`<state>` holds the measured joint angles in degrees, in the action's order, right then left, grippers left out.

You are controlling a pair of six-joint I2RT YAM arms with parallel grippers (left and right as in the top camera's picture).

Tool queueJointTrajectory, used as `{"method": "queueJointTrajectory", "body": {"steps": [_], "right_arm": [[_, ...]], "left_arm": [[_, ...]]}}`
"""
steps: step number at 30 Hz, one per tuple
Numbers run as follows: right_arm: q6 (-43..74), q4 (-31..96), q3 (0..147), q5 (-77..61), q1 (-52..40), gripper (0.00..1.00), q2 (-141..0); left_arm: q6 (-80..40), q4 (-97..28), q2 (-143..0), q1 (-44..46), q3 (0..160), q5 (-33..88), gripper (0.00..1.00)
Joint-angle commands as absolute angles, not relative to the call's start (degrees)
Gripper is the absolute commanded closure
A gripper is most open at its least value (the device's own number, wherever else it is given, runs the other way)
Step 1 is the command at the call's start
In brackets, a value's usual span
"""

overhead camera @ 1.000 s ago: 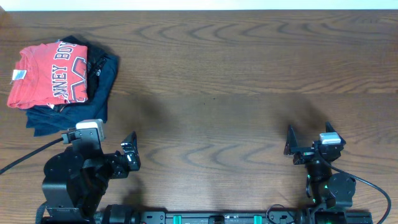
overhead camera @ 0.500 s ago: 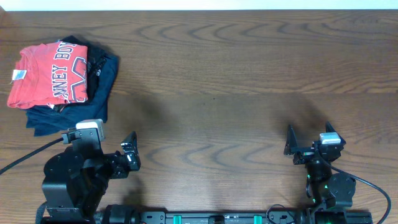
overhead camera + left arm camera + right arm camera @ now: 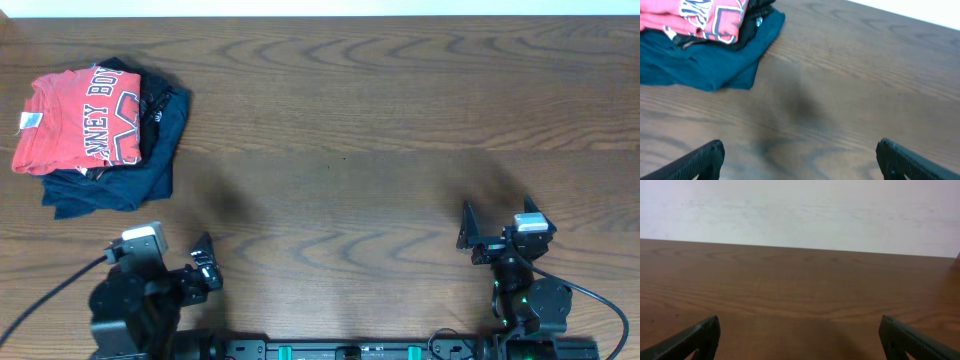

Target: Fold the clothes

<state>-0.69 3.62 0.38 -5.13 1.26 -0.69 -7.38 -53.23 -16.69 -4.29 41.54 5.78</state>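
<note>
— On the dark brown wood-grain worktop (image 3: 340, 120), below a white wall (image 3: 800, 210), where was the coral-red cotton T-shirt (image 3: 75, 120)?
— Far-left corner, folded atop navy blue garments (image 3: 110, 185). The left end effector (image 3: 800, 150) and right end effector (image 3: 497, 225) were spread, empty; the left had drawn back toward the near edge.

Your tabletop (image 3: 380, 120): dark brown wood, grain running left to right, filling the overhead view. At 10 o'clock, close to the left edge, navy blue folded garments (image 3: 110, 190) lie flat on the wood, the bottom layer of a small stack.
</note>
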Motion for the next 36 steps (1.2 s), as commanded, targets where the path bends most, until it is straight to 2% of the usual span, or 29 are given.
{"method": "queueJointTrajectory", "body": {"steps": [1,8,15,20,24,36], "right_arm": [[-1.4,3.9,0.3,-4.5,0.7,0.01,-0.3],[-1.4,3.9,0.3,-4.5,0.7,0.01,-0.3],[-1.4,3.9,0.3,-4.5,0.7,0.01,-0.3],[-1.4,3.9,0.3,-4.5,0.7,0.01,-0.3],[-1.4,3.9,0.3,-4.5,0.7,0.01,-0.3],[-1.4,3.9,0.3,-4.5,0.7,0.01,-0.3]], "left_arm": [[-6.4,-48.1,-11.0,-4.6,33.1,5.3,0.02],[-5.9,-26.0,-2.6,-4.5,15.8,5.5,0.02],[1.5,2.6,-0.1,-3.4,1.0,7.5,0.02],[7.2,2.6,-0.1,-2.6,0.2,7.4,0.02],[7.2,-3.7,-0.1,-2.4,0.2,7.4,0.02],[7.3,-3.4,-0.2,-2.4,0.2,7.2,0.02]]}}
